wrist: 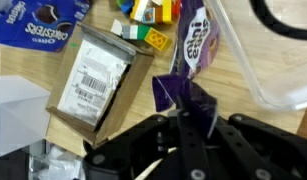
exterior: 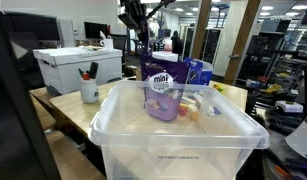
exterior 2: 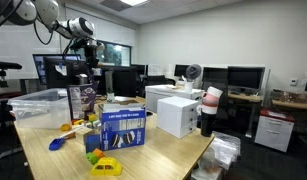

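Jaws of gripper (wrist: pixel 181 118) were pressed together, pinching the top edge of the purple snack bag (wrist: pixel 190 95). The bag hung under it over the table (exterior 2: pixel 173 150), with the clear bin (wrist: pixel 278 70) at its 3 o'clock and a brown packet (wrist: pixel 98 75) at 9 in the wrist view. My read: it's a thin-film grip, so move slow and level with no wrist jerks, or it swings. The arm was overhead, wrist pointing down at a tilt.
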Tool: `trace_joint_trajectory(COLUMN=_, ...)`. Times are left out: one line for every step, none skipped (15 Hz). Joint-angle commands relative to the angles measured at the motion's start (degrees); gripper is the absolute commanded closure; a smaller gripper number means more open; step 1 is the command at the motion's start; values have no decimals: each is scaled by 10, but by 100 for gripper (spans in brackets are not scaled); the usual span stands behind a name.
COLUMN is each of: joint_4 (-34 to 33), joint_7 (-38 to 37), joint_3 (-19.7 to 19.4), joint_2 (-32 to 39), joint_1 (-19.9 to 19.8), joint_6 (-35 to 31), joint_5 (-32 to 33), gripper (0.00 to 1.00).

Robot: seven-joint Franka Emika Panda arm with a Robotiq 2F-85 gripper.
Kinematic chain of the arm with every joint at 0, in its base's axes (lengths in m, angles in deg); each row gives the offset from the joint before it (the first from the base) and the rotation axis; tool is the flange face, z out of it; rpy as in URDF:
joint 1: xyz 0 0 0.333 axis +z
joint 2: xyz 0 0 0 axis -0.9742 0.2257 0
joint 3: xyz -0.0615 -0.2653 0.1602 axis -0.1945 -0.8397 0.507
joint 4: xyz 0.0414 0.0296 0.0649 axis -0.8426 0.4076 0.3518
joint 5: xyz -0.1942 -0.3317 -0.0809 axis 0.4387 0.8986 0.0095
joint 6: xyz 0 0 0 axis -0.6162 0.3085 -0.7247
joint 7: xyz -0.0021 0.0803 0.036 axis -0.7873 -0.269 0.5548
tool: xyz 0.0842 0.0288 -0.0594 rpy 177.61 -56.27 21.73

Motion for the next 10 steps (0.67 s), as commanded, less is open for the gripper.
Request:
trace_joint_trajectory(joint_4=39, joint_7=13, joint_3=12, joint_2=-37, joint_1=-22, joint_6=-109, joint_5=-25, gripper=97)
trace_joint_trajectory(joint_4=55, joint_7=14, joint_3=13, joint_2=-47, joint_1=-27, joint_6=-151, joint_5=-31, gripper=97)
trace_joint_trajectory(joint_4=68, joint_7=18, joint_3=15, joint_2=-55, joint_1=-33, joint_6=-193, joint_5=-37, gripper=97)
trace_joint_trajectory(joint_4=84, joint_7=21, joint_3=16, joint_2=-63, joint_1=-38, joint_6=-231, joint_5=-42, gripper=97)
trace_joint_trajectory(joint_4=118, joint_7=28, joint_3=20, joint_2=-81, joint_1=-51, joint_6=-299, joint_5=-58, gripper=97)
trace_joint_trajectory(joint_4=143, joint_7=34, joint_3=23, joint_2=-91, joint_1=-60, joint_6=-345, joint_5=-72, gripper=98)
trace_joint_trajectory(joint_4=162, joint_7=40, joint_3=25, joint_2=-100, joint_1=-67, joint_6=-372, joint_5=-84, gripper=97)
trace_joint_trajectory(joint_4=190, joint_7=54, joint_3=28, joint_2=-111, joint_1=-77, joint_6=-417, joint_5=-99, gripper=98)
trace_joint_trajectory(joint_4=215, joint_7=60, joint_3=29, joint_2=-123, joint_1=-85, joint_6=-442, joint_5=-114, gripper=98)
trace_joint_trajectory(joint_4=226, joint_7=63, joint_3=30, joint_2=-129, joint_1=-88, joint_6=-443, joint_5=-121, gripper=99)
